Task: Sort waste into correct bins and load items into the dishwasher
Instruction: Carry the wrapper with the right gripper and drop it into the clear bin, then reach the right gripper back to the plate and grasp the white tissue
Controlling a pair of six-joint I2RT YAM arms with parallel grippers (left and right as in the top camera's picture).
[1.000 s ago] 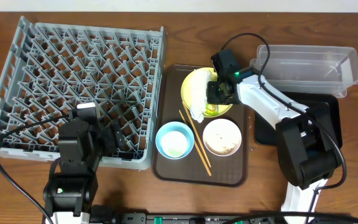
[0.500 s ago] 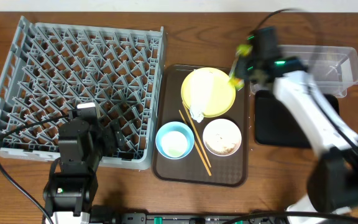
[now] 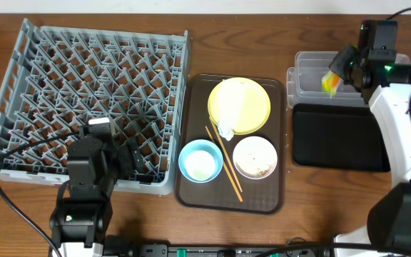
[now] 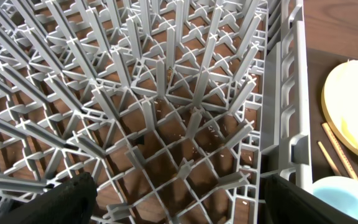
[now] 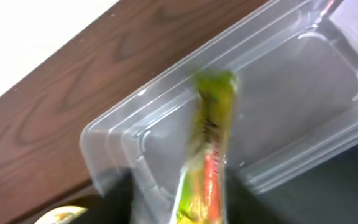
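My right gripper hangs over the clear tub, open. The green-and-orange wrapper is blurred and hangs loose between its fingers above the tub's floor; the wrapper points lengthwise into the tub. The black tray bin lies just in front. A crumpled napkin rests on the yellow plate. Chopsticks lie between the blue bowl and the beige bowl, which holds rice scraps. My left gripper stands open over the grey dish rack, near its front right corner.
The brown serving tray carries the plate, bowls and chopsticks between the rack and the bins. The rack's tall wall stands between my left gripper and the tray. Wooden tabletop lies in front of the black tray.
My right arm swung from the yellow plate across to the clear tub, carrying the wrapper. Its jaws have since parted round the wrapper. The left arm has not moved.
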